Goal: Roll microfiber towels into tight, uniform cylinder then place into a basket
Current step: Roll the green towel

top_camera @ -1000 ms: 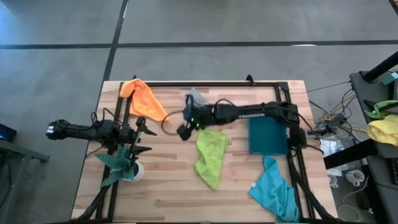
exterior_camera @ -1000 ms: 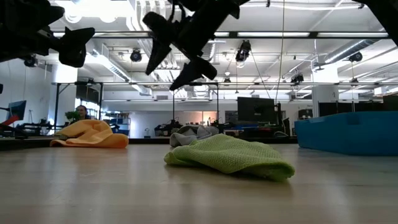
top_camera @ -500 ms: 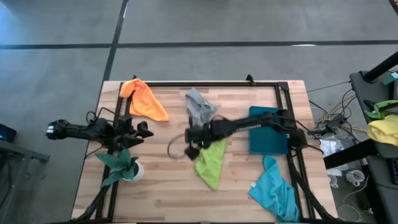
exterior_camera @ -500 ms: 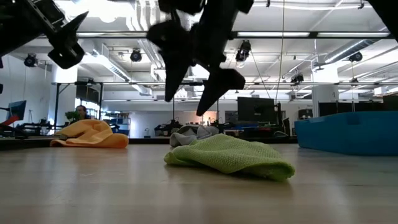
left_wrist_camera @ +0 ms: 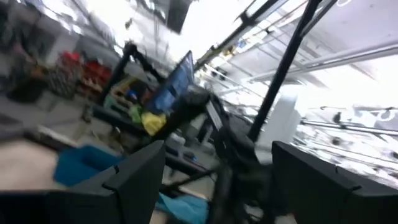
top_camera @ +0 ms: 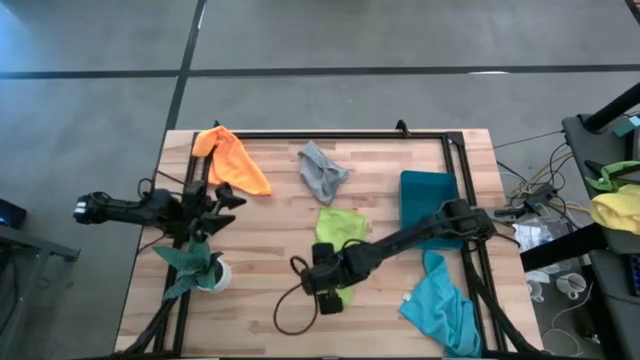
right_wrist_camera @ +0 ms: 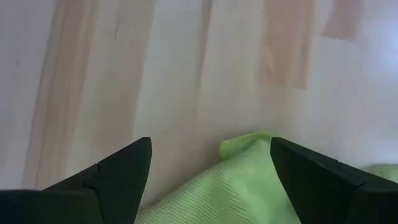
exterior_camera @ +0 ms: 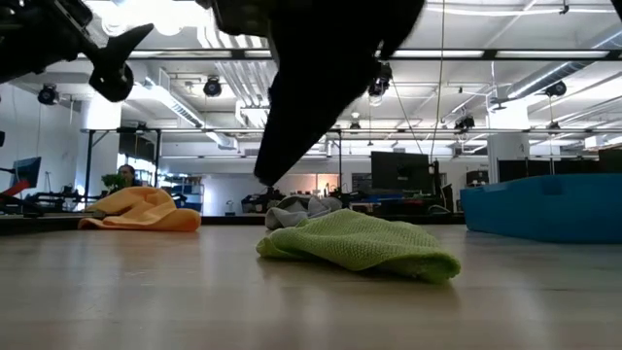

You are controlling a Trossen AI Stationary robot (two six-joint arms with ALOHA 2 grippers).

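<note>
The lime green towel (top_camera: 340,235) lies crumpled on the table's middle. My right gripper (top_camera: 325,296) hovers open above its near end, pointing steeply down. The towel's near corner (right_wrist_camera: 249,142) shows on the wood between the two fingers, which touch nothing. The grey towel (top_camera: 322,172) lies at the far middle, the orange towel (top_camera: 232,160) at the far left and the turquoise towel (top_camera: 440,305) at the near right. The teal basket (top_camera: 430,205) stands right of the lime towel. My left gripper (top_camera: 226,198) waits open, raised at the table's left.
A green plant in a white pot (top_camera: 202,268) stands at the near left, just below my left arm. A black frame (top_camera: 330,134) runs along the table's far and side edges. Bare wood lies between the lime towel and the plant. A yellow and green cloth heap (top_camera: 618,205) sits off the table.
My right gripper has swept from beside the grey towel toward the table's near edge, along the lime towel, sinking and rolling as it went; it stays open. The grey towel now shows uncovered. My left gripper has rolled and tipped upward in place.
</note>
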